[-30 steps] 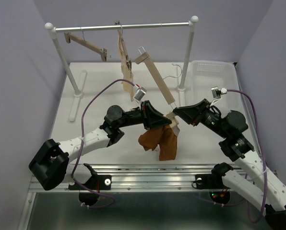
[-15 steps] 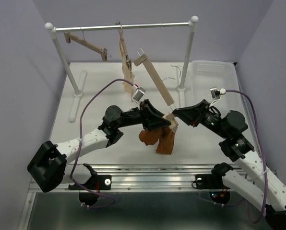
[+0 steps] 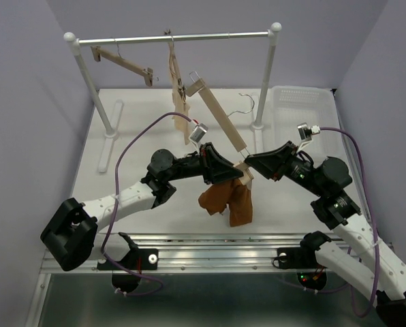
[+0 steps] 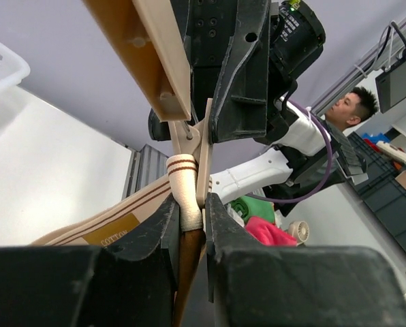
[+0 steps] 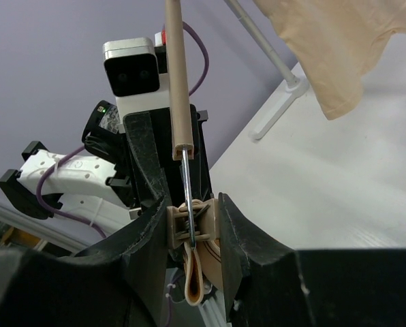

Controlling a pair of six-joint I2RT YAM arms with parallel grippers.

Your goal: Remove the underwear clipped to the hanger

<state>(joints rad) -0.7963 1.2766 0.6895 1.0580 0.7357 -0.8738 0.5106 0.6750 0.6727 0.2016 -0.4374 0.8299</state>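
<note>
Drooping toward six o'clock over the white desk (image 3: 142,136), the small rust-orange cloth underwear (image 3: 227,199) hangs from the near end of the tilted light wooden bar hanger (image 3: 220,119). At its nine o'clock the left gripper (image 4: 189,218) has its jaws closed on the striped waistband. At three o'clock the right gripper (image 5: 194,214) pinches the spring clip (image 5: 186,228). We judge that if that pinch slips, the clip snaps shut, and any pull would drag the hanger or strain the cloth.

I count three light wooden bar hangers (image 3: 220,121), one rust-orange cloth underwear (image 3: 227,201), one pale beige cloth garment (image 3: 183,116), one white plastic basket (image 3: 305,102).
</note>
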